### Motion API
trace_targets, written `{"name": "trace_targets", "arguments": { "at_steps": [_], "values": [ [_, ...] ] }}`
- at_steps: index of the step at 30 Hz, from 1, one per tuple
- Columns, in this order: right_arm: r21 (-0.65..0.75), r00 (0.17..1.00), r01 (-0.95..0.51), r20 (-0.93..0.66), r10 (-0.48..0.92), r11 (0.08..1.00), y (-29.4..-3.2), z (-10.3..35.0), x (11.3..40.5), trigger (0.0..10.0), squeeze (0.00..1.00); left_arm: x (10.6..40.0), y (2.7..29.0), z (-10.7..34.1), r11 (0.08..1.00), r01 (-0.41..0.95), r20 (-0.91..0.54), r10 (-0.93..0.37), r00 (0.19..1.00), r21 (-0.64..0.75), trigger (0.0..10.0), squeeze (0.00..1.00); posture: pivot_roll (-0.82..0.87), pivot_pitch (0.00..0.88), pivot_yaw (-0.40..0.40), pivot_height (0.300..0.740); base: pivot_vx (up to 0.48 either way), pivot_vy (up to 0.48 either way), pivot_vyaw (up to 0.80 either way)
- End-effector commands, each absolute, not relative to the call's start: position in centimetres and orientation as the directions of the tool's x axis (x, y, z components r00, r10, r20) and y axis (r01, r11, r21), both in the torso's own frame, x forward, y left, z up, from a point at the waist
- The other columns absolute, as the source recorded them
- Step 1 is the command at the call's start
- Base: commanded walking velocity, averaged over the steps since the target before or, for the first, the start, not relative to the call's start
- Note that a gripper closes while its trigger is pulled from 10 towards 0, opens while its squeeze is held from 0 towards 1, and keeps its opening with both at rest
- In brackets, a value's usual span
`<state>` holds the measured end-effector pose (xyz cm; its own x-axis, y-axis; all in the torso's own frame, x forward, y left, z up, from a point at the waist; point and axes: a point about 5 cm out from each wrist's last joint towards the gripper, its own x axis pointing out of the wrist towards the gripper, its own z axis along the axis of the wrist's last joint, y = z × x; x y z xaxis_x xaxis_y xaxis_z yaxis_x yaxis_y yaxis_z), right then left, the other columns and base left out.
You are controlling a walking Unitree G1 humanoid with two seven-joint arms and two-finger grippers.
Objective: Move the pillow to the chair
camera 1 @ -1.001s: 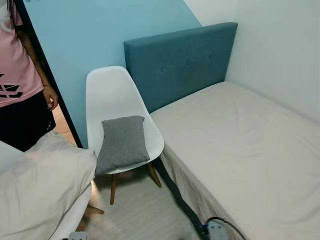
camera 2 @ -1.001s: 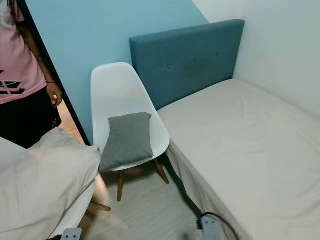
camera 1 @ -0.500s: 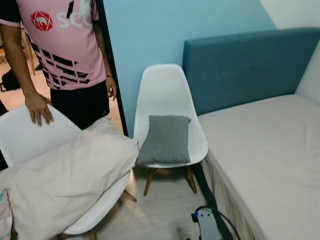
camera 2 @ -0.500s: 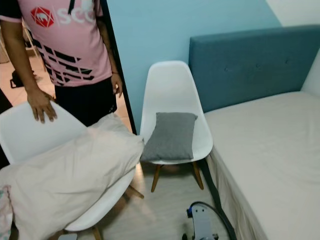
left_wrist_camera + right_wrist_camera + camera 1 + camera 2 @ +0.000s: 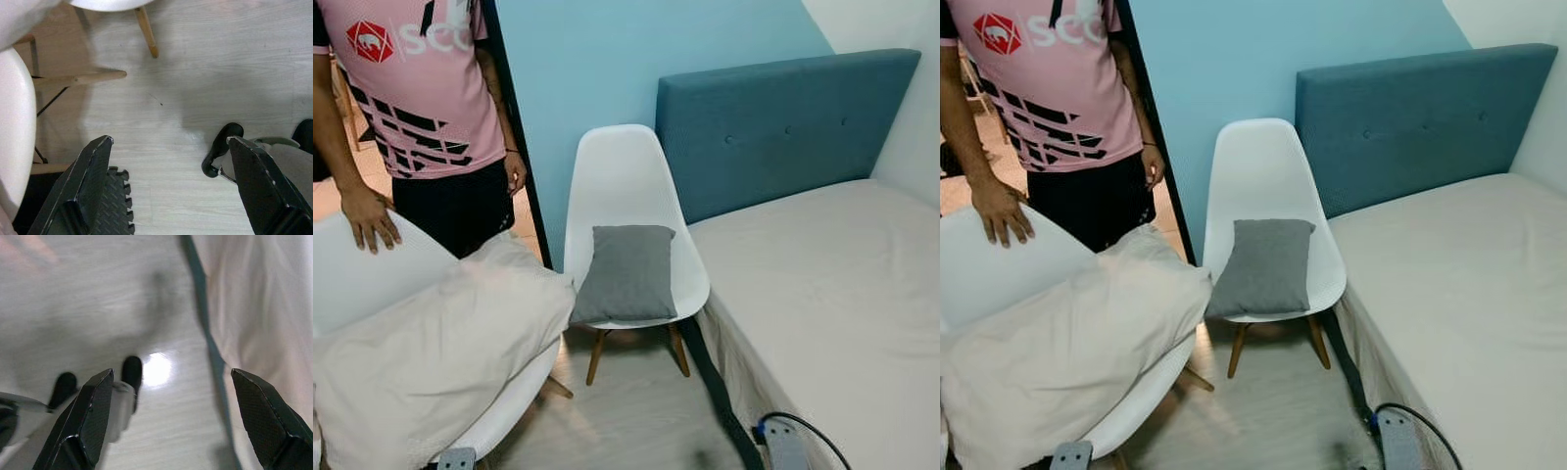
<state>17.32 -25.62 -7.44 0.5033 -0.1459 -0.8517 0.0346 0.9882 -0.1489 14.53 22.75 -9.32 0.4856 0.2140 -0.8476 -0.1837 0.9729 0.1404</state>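
Currently both arms hang low: left gripper point(image 5: 166, 191) and right gripper point(image 5: 166, 423) each have fingers spread wide, holding nothing, pointed at the wood floor point(image 5: 205, 73). Cream pillow point(image 5: 421, 362) lies on the near white chair point(image 5: 514, 406), up and ahead of the left gripper, a person's hand point(image 5: 370, 217) resting on the chairback. Grey cushion point(image 5: 626, 272) sits on the far chair point(image 5: 622, 186) beside the bed point(image 5: 822, 294), ahead of the right gripper.

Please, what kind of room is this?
Most likely a small bedroom: a bed with a blue padded headboard stands against the wall, and a large cream pillow lies on a white chair.
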Motion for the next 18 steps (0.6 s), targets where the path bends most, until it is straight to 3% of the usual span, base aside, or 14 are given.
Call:
{"name": "trace_targets", "arguments": {
  "at_steps": [1, 18],
  "values": [
    [-0.121, 0.518, 0.044, -0.846, -0.126, 0.992, -24.5, -7.6, 17.7, 10.0, 0.0, 14.5, 23.5, -9.2, 0.971, -0.179, -0.852, 0.225, 0.473, 0.157, 10.0, 0.0, 0.08, 0.0, 0.032, 0.719, 0.0, 0.0, 0.0],
    [-0.085, 0.565, 0.057, -0.818, -0.102, 0.995, -20.5, -6.7, 21.3, 10.0, 0.0, 16.8, 23.4, -8.3, 0.972, -0.191, -0.84, 0.214, 0.499, 0.135, 10.0, 0.0, 0.06, 0.0, 0.01, 0.719, 0.0, 0.0, 0.0]
  ]
}}
